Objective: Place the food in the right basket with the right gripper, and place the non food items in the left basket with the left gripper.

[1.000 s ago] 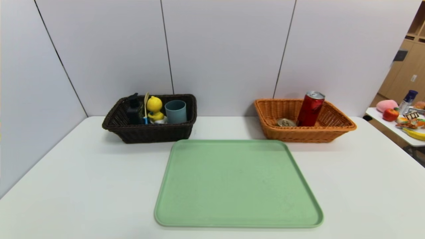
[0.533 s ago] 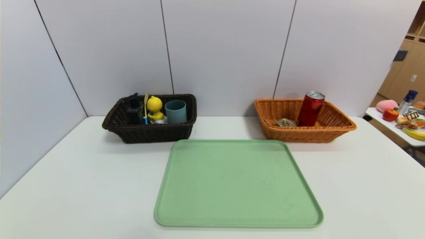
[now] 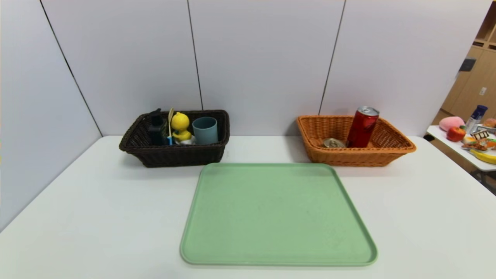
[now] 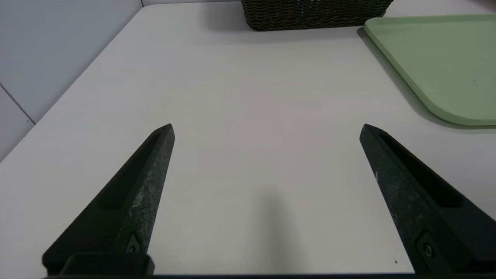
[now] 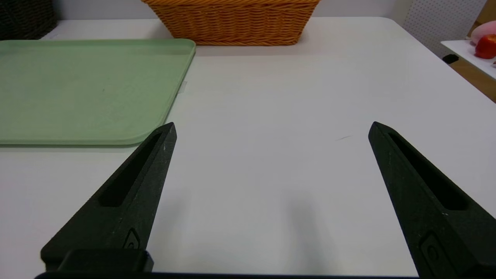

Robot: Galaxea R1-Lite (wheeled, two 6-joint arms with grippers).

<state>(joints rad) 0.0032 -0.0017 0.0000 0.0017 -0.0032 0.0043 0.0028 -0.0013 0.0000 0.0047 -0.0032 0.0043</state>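
The dark brown left basket at the back left holds the black bottle, the wooden spoon with blue handle, the yellow duck toy and the grey-blue cup. The orange right basket at the back right holds the red drink can, leaning, and the short tin with gold lid. My left gripper is open and empty over bare table near the front left. My right gripper is open and empty over bare table near the front right. Neither gripper shows in the head view.
An empty green tray lies in the middle of the white table. The tray also shows in the left wrist view and the right wrist view. A side table with fruit and toys stands at the far right.
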